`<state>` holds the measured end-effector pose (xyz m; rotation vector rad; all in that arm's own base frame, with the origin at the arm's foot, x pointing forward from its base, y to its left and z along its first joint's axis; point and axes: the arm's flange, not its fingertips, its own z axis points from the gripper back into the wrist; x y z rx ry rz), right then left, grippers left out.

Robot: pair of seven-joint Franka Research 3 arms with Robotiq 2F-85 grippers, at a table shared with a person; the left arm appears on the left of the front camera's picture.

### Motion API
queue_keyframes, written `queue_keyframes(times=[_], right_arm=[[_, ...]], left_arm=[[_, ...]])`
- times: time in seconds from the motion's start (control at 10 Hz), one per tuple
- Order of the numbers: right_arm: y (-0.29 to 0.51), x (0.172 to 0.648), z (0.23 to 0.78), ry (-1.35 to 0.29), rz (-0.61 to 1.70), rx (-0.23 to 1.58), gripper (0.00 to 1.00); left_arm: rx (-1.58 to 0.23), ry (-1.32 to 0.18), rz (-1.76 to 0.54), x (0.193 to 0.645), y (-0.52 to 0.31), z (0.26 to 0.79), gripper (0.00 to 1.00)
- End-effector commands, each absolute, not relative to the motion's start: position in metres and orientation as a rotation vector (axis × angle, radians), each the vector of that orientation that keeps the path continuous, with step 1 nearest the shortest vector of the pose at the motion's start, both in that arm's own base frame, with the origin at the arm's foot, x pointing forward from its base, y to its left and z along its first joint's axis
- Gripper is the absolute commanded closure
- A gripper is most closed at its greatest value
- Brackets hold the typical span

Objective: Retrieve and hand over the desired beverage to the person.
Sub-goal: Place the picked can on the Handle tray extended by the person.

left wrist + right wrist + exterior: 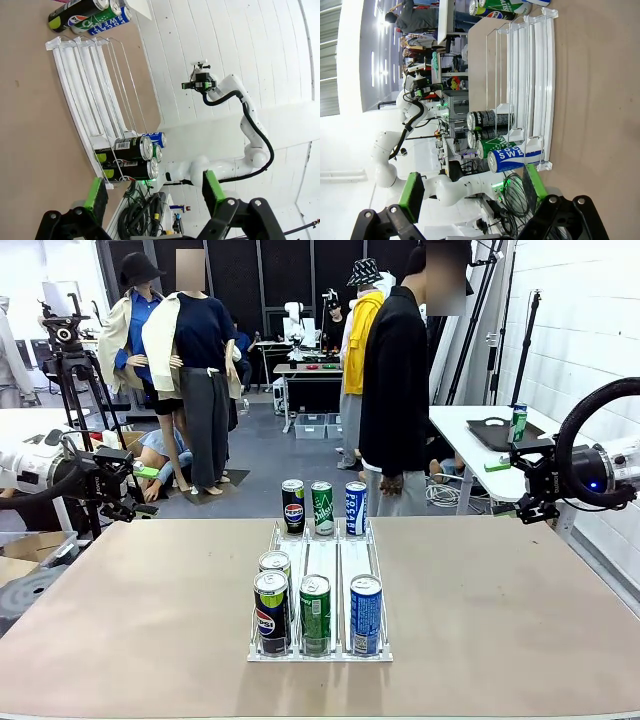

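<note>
Standing beyond the table's far edge, the person (397, 390) wears a black jacket, side-on. Clear rack (320, 648) holds Pepsi (271, 612), Sprite (315, 613), Pocari Sweat (365, 614) cans. Left gripper (137, 490) and right gripper (517, 484): fingers apart, empty, raised at the table's sides.

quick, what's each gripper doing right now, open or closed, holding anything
Left gripper: open, holding nothing.
Right gripper: open, holding nothing.
</note>
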<state>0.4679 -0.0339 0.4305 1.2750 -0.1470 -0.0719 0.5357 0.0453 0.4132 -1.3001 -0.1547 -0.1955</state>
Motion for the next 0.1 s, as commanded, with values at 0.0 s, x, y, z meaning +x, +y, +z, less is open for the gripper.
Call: queue_keyframes(times=[0.0], right_arm=[[-0.0324,0.4666,0.4309,-0.141,-0.073,1.267,0.00]], left_arm=[[-1.292,-0.152,-0.201,0.5360,0.0451,0.4143,0.00]])
